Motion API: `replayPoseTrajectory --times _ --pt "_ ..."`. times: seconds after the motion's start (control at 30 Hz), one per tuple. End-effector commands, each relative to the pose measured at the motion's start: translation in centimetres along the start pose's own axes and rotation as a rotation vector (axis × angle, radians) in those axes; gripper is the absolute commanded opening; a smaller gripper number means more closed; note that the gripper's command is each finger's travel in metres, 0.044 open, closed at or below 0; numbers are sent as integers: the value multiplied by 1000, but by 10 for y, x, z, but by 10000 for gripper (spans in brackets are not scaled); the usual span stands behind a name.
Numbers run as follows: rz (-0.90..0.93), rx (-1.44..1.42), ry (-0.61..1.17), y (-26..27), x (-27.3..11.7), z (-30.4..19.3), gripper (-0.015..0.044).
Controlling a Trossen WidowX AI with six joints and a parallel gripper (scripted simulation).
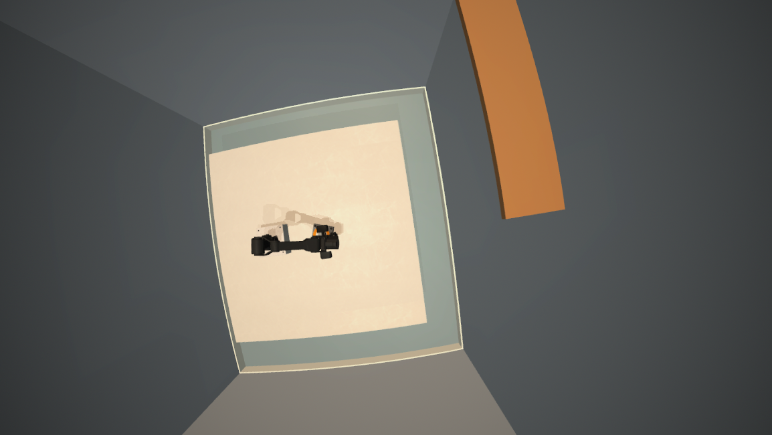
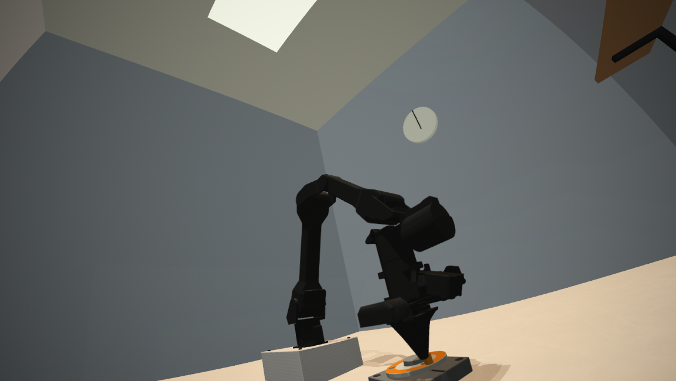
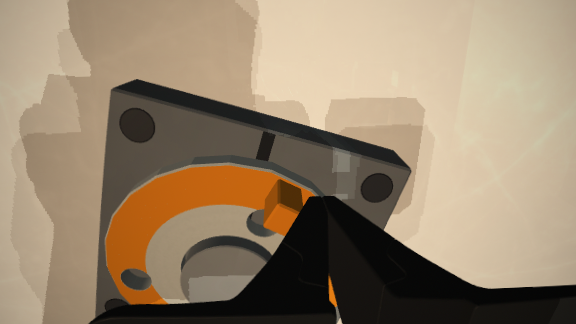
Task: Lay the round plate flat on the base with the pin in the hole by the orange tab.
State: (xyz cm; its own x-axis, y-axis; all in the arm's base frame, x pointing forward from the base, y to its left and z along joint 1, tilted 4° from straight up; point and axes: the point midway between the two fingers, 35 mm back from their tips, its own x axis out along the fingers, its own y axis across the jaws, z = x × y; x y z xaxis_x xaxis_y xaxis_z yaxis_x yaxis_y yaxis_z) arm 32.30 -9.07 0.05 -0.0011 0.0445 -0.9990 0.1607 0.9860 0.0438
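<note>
On the beige table top (image 3: 500, 75) the dark base (image 3: 210, 135) was seen, the round plate (image 3: 165, 200) upon it. The gripper (image 3: 320, 200), fully closed and empty, was set at the orange tab's (image 3: 282, 205) three o'clock side. Turning the plate and withdrawal were judged outstanding.

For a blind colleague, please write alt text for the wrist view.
The shut black gripper has its tips right beside the orange tab of a round plate, which has an orange ring. The plate sits on a square grey base with dark corner holes, on a beige surface; a hole lies next to the tab.
</note>
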Motion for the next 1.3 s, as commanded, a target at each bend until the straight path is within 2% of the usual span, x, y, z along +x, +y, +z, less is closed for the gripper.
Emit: replayPoseTrajectory --times 0.0,0.33,0.63,1.27 --pt "7 0 12 5 4 1 0" --pt "7 0 12 11 4 6 0" --pt "7 0 12 10 -43 4 0" --pt "4 3 11 9 -36 6 0"
